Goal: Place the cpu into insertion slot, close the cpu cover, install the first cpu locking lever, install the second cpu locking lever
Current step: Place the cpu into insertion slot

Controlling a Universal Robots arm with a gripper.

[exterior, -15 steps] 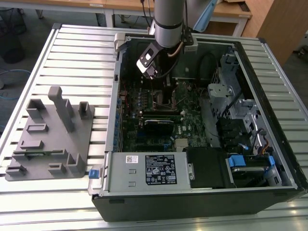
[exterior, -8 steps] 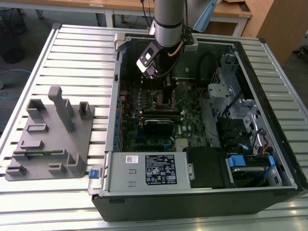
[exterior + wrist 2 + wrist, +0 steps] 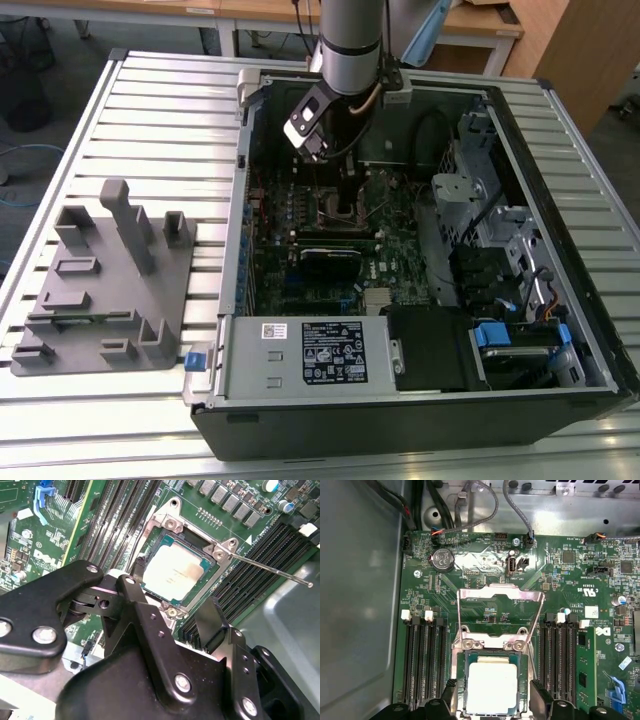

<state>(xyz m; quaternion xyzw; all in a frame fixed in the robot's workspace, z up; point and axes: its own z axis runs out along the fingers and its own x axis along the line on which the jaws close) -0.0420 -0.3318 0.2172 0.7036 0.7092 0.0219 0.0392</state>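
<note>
The cpu (image 3: 491, 687) (image 3: 179, 572), a flat square chip with a silver-grey top, lies flat in the insertion slot (image 3: 460, 680) (image 3: 159, 540) on the green motherboard. The cpu cover (image 3: 500, 594), a thin silver frame, stands swung up from its hinge (image 3: 492, 641) at the slot's far side. A thin lever rod (image 3: 272, 569) sticks out sideways from the slot. My gripper (image 3: 494, 702) (image 3: 172, 592) (image 3: 335, 195) hangs low over the slot and is open. Its black fingers (image 3: 540, 700) stand one on each side of the chip, a little apart from it.
Black memory slots (image 3: 425, 660) (image 3: 560, 655) flank the socket on both sides. In the exterior view a black ribbed card (image 3: 330, 262), a power supply (image 3: 300, 355) and drive cages (image 3: 480, 200) crowd the open case. A grey fixture (image 3: 105, 290) sits on the table at that view's left.
</note>
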